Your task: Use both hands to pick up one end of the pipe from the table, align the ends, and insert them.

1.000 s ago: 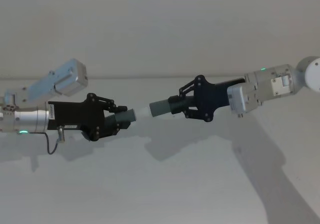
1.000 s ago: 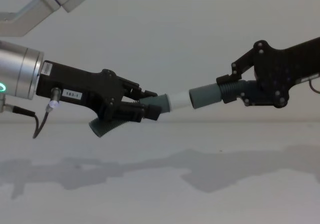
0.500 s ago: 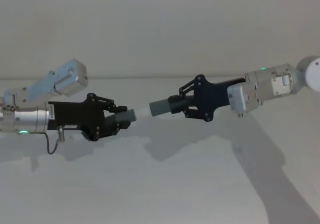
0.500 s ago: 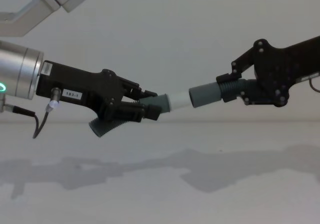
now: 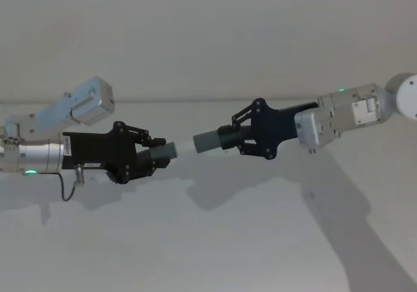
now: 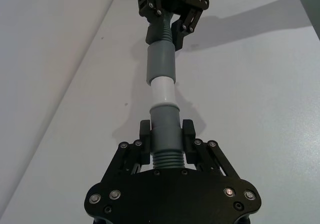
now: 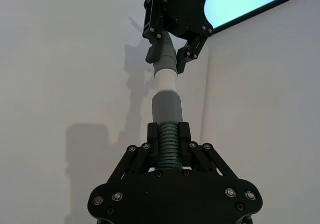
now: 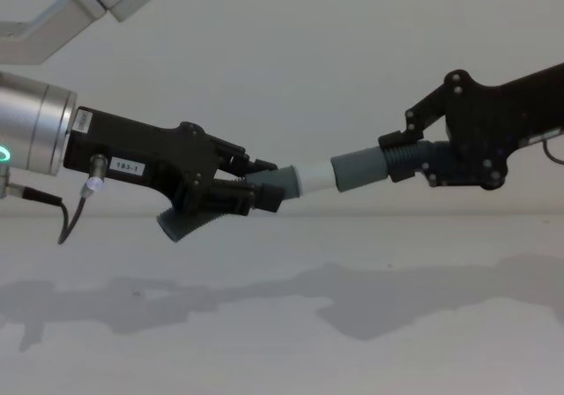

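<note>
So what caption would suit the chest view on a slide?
Left gripper and right gripper hold two grey pipe pieces above the table, white tip entering the mouth.

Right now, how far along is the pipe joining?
Done: both pieces are lifted off the table. The left gripper holds the white-tipped piece, the right gripper the ribbed piece. In hand: white tip meets the grey mouth. Left: push it fully in.

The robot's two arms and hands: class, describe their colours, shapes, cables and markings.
Left hand: black, angular, with linked fingers and silver screws, bearing a white label reading "183-1". It sits on a thick silver cylindrical wrist with a green light; a thin black cable loops below. Right hand: the same black angular build, on a light grey boxy arm with a small green light.
</note>
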`<state>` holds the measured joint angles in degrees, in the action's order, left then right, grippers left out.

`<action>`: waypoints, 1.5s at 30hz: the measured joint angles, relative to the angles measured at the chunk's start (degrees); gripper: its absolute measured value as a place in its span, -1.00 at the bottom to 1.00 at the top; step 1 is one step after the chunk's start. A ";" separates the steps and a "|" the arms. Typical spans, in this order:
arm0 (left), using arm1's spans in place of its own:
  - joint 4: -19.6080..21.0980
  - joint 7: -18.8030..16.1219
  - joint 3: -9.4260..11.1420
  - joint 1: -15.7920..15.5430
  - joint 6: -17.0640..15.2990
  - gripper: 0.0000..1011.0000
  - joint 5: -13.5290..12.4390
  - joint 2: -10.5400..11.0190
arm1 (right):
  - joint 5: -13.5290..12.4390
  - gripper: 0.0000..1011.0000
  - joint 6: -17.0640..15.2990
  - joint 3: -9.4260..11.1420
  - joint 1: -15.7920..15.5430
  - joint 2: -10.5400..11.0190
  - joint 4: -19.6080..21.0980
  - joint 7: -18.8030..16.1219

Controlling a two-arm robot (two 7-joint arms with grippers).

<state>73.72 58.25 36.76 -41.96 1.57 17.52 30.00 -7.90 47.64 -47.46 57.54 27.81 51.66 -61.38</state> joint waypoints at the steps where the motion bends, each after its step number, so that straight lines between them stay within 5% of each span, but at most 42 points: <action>1: 0.00 0.00 0.00 0.00 0.00 -0.33 0.00 0.00 | -0.04 -0.57 -0.01 -0.08 0.02 -0.02 0.00 0.01; 45: 0.00 0.00 0.00 0.00 0.00 -0.34 0.00 0.00 | -0.69 -0.57 -0.52 -0.64 -0.04 0.50 1.50 0.80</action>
<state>73.73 58.26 36.77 -41.96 1.57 17.52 30.00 -8.59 47.12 -48.11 57.50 28.31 53.16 -60.59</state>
